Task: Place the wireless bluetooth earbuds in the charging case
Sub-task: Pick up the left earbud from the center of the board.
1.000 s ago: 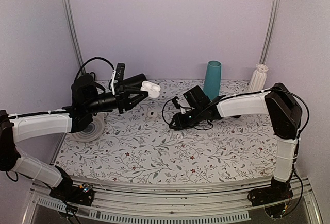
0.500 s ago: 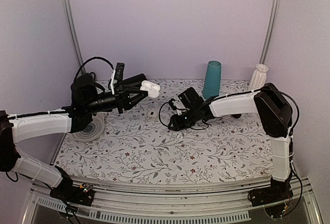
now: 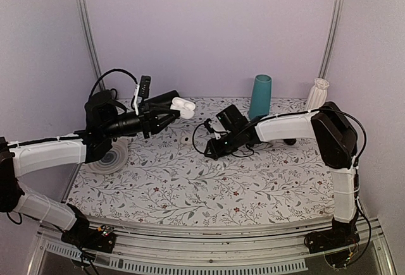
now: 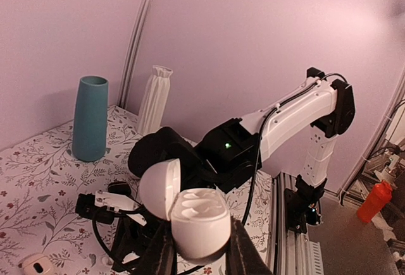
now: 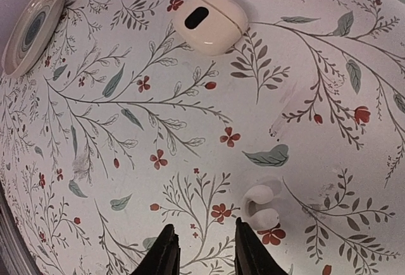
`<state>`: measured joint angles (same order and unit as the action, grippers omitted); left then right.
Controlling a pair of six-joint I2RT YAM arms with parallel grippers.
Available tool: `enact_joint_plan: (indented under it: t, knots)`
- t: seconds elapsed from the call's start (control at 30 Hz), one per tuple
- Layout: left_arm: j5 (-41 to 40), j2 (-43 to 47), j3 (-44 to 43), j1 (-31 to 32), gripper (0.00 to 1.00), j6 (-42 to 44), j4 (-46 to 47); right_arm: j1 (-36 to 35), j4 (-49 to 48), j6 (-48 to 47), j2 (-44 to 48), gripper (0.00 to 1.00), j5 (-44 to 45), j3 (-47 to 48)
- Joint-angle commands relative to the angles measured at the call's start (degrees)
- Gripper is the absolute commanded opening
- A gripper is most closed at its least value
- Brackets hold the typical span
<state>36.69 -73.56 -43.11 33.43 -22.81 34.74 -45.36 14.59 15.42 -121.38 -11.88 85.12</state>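
Case (image 4: 199,221) sits clenched in L gripper (image 4: 199,257), open & raised for loading; R gripper (image 5: 204,253), slightly apart & empty, hovers by earbud (image 5: 260,207).

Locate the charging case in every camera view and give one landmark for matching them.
Top external: charging case left of centre, held above the table by the left end effector.
Left wrist: charging case at bottom centre, lid open, gripped from both sides.
Right wrist: not in it.
Shared landmark: the small white round piece with a dark centre lies on the flowered table in all three views.
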Motion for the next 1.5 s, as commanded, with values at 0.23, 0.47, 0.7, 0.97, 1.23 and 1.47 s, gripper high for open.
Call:
enact_joint_plan:
  t: [0.23,0.47,0.7,0.97,1.23,1.47]
  knots:
    - [1.17,0.81,-0.83,-0.91,0.0,-0.37,-0.45,-0.08,0.01,0.21,-2.76,0.31,0.32,1.53]
    - [1.63,0.28,-1.52,-1.02,0.0,-0.7,-0.33,0.31,-0.53,0.48,-3.38,0.31,0.77,1.63]
    - [2.17,-0.09,-1.84,-1.11,0.0,-0.94,-0.38,0.61,-0.71,0.62,-3.55,0.31,1.58,1.47]
    - [2.35,-0.27,-2.08,-1.09,0.0,-1.15,-0.55,0.67,-2.23,0.69,-1.9,0.31,0.81,1.23]
    - [2.41,-0.35,-2.15,-1.17,0.0,-1.36,-0.51,0.8,-2.02,0.22,-2.78,0.31,1.44,1.49]
    - [2.64,-0.35,-2.11,-1.17,0.0,-1.44,-0.51,1.0,-2.24,0.02,-3.19,0.31,2.61,1.27]
